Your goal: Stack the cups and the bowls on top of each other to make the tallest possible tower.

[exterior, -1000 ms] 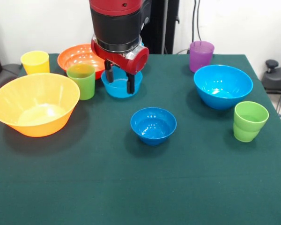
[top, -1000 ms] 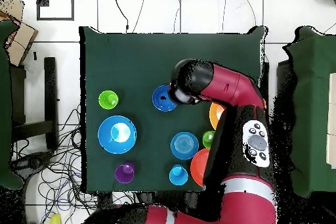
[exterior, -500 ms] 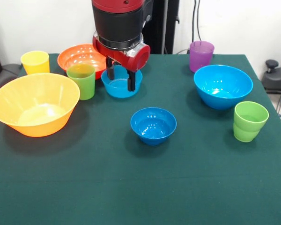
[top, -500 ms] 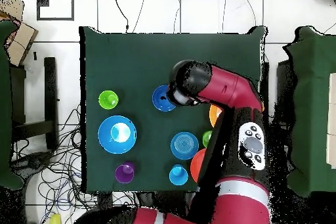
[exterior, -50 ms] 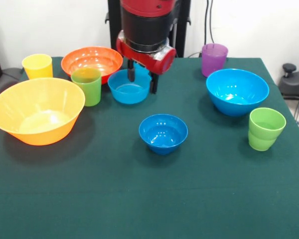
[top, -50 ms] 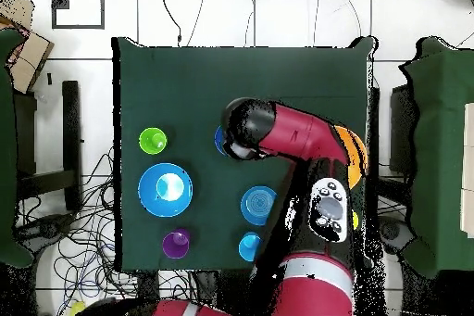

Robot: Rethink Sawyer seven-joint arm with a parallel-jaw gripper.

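- Gripper [exterior, -50 ms: 141, 80] has shifted sideways, fingers apart and empty, above the small dark blue glossy bowl's rim.
- You see nothing stacked yet; the small dark blue glossy bowl [exterior, -50 ms: 163, 133] sits apart.

Front camera: set across the tabletop [exterior, -50 ms: 139, 199] from the robot, raised, angled down, close enough that the green cloth fills most of the frame.

Overhead camera: high above, looking straight down, taking in the whole tabletop [top, -50 ms: 185, 81], surrounding floor [top, -50 ms: 231, 16] and arm [top, -50 ms: 305, 136]. It is turned half round against the front view.

Shared: the tabletop, its bowls and cups, e.g. the big light blue bowl [exterior, -50 ms: 237, 91] [top, -50 ms: 165, 189].
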